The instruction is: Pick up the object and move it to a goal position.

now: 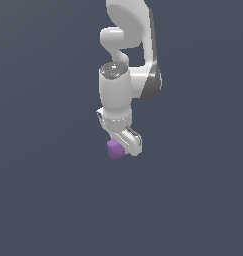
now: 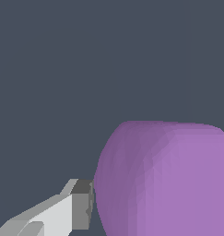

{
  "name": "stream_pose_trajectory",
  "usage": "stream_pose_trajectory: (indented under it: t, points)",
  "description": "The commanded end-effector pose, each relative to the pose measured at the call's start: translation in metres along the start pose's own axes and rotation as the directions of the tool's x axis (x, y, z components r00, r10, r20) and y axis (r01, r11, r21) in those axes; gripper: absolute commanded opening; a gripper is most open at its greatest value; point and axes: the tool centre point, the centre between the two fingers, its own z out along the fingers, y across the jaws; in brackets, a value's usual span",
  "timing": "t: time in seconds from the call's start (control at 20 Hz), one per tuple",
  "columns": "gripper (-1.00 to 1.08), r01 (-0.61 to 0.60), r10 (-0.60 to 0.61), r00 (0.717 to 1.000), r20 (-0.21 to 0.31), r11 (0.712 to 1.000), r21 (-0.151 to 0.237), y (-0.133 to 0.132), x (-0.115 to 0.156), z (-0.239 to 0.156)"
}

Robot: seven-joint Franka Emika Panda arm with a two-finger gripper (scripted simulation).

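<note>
So the white two-finger gripper (image 1: pixel 119 148) looks pinched on the small matte purple rounded lump (image 1: pixel 114 149), which sits right at its fingertips. Only 1 grey pad (image 2: pixel 82 204) shows in the wrist view, touching the lump's edge, so I'd worry about an off-centre grip letting it twist or slip loose during the move.

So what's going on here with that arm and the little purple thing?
A white robot arm points straight down with its gripper at a small purple lump. In the wrist view one finger pad sits right against the lump's side; the other finger is out of frame. It looks gripped, though whether it has left the ground can't be told.
</note>
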Motion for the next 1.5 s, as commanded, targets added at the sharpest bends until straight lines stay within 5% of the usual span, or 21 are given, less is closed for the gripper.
stream_pose_trajectory:
  t: [0.0,0.7,1.45]
  points:
    - [-1.0,0.03,-0.029,1.0,-0.01,0.999,0.029,0.004,0.015,-0.021]
    - [-1.0,0.183,-0.174,0.983,-0.066,0.968,0.174,0.022,0.092,-0.128]
    - [-1.0,0.343,-0.314,0.939,-0.142,0.885,0.315,0.046,0.174,-0.242]
